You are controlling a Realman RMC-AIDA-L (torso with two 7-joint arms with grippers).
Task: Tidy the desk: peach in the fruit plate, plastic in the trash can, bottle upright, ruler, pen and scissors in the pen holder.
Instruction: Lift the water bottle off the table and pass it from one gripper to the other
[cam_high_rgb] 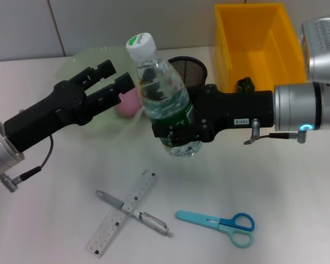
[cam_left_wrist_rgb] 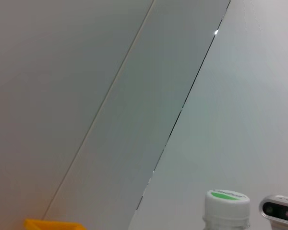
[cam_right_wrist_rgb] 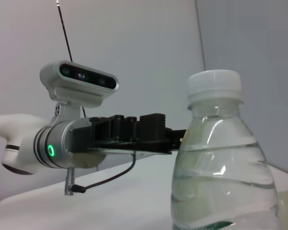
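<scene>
While the bottle [cam_high_rgb: 164,99] was held nearly upright above the table [cam_high_rgb: 49,225], the right gripper [cam_high_rgb: 173,132] was found with its jaws clamped on the lower body of the bottle, just in front of the black mesh pen holder [cam_high_rgb: 193,69]. The white cap [cam_high_rgb: 140,45] was noted at the top, tilted slightly to the left. The left gripper [cam_high_rgb: 113,82] was observed beside the bottle, its jaws apart and holding nothing, over the pale green fruit plate [cam_high_rgb: 82,60]. A pink peach [cam_high_rgb: 129,103] was seen in that plate. On the table nearer the robot, the ruler [cam_high_rgb: 121,213] and pen [cam_high_rgb: 135,213] were recorded lying crossed, with the blue scissors [cam_high_rgb: 220,223] to their right. A yellow bin [cam_high_rgb: 258,44] was noted behind the right arm.
</scene>
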